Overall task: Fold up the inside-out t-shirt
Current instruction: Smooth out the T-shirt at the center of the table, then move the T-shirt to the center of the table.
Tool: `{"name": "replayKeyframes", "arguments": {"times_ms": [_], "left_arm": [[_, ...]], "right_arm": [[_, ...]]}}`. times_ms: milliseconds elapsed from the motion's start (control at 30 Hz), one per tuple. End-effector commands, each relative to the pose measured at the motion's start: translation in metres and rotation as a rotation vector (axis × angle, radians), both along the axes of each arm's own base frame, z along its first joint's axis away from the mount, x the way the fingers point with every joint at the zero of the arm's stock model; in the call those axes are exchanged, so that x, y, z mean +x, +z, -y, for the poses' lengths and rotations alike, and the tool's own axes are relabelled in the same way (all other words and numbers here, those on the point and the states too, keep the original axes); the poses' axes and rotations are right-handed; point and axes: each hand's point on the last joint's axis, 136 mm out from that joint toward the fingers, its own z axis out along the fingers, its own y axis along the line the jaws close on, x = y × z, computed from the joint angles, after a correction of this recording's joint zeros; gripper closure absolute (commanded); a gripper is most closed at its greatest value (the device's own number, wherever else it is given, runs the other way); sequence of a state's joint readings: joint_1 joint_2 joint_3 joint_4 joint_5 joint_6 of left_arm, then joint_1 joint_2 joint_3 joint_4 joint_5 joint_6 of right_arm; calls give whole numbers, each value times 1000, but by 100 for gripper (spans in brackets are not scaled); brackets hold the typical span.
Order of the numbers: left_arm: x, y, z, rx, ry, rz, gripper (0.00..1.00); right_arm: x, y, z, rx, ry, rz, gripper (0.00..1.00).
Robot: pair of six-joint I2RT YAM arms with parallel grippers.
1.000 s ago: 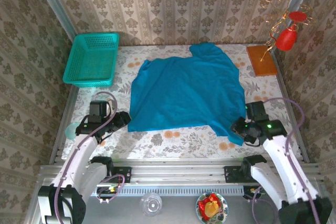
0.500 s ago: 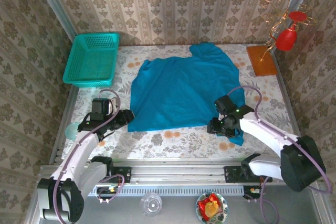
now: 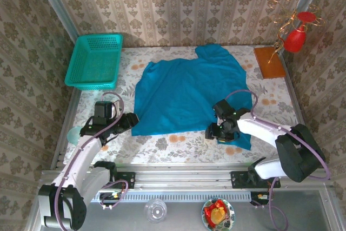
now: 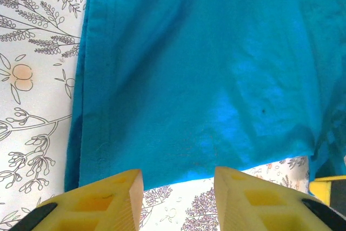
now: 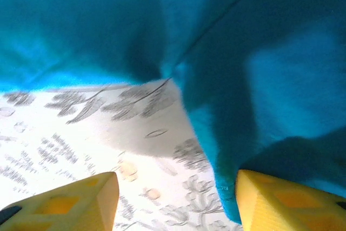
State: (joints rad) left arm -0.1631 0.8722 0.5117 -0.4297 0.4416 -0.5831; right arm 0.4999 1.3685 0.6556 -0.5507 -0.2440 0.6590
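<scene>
Lying on desk: inside-out t-shirt (image 3: 189,87), teal-blue, spread mostly flat over the middle of the flowered desk (image 3: 178,145); 1 sleeve poking out at its far edge, near right corner rumpled into a loose fold.
Left claw (image 3: 131,120): raised at the t-shirt's near left corner, just off the hem; 2 yellow fingers apart, nothing between them.
Left wrist view: t-shirt hem running across just beyond the fingertips; bare flowered desk in the gap between the fingers and along the t-shirt's left edge; double row of stitching visible down that edge.
Right claw (image 3: 212,132): at the t-shirt's near edge, just left of the rumpled corner; fingers spread wide, gripping nothing.
Right wrist view: cloth hanging in shadowed folds beyond the fingers; 1 flap of the t-shirt reaching down right beside 1 finger, the other finger over bare desk.
Basket (image 3: 94,60): turquoise-green mesh, off the t-shirt's far left corner, apart from the cloth.
Wooden board (image 3: 268,62): off the t-shirt's far right side, near but not touching.
</scene>
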Motion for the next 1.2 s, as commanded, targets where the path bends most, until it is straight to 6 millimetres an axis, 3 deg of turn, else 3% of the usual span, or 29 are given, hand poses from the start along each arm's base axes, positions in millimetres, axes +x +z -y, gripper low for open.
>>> {"name": "replayKeyframes", "arguments": {"times_ms": [0,100,267,467,567,767,1000,1167], "left_arm": [[5,14,4,-18,-10,43,61],[5,15,5,-24,-15,40,61],[6,20,11,-21,-51,51,61],[10,18,28,-16,-124,53,63],[17,15,39,-10,-161,46,64],[33,1,52,23,-193,27,63],[30,-40,45,95,-158,-63,63],[0,-76,25,124,-71,-163,63]], "right_arm": [[-10,15,-28,177,-13,-37,39],[-2,38,-30,203,-6,22,36],[13,61,0,103,-57,115,29],[31,50,68,-14,-258,122,21],[46,45,86,24,-340,135,3],[64,31,113,85,-446,120,0],[40,-2,149,19,-634,-31,4],[9,-6,174,-99,-790,-83,7]]}}
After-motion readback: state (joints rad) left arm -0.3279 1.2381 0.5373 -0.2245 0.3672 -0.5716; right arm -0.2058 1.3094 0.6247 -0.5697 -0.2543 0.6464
